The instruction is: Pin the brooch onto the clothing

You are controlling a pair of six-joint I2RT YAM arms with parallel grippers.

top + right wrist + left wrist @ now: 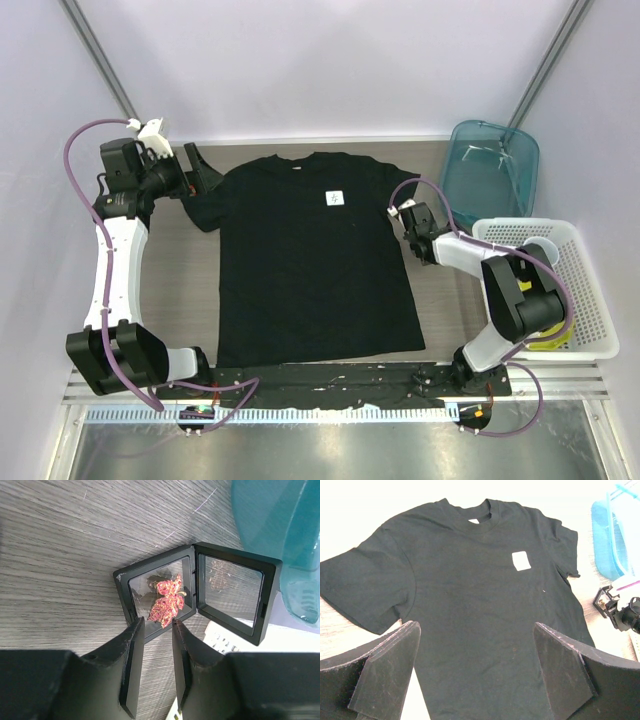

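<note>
The black T-shirt (300, 270) lies flat on the table, its white chest label (335, 198) facing up. It also fills the left wrist view (480, 605). My left gripper (197, 172) is open and empty above the shirt's left sleeve; in the left wrist view (476, 627) its fingers stand wide apart. The red maple-leaf brooch (167, 600) lies in an open black box (122, 587) on the wood, right of the shirt. My right gripper (157, 624) is narrowly open, its fingertips at either side of the brooch's lower tip. In the top view this gripper (408, 222) hides the box.
A teal bin (492, 165) stands at the back right, close to the box's open lid (230, 595). A white slotted basket (560, 290) stands right of the right arm. The right arm's wrist (615, 610) shows at the shirt's right edge.
</note>
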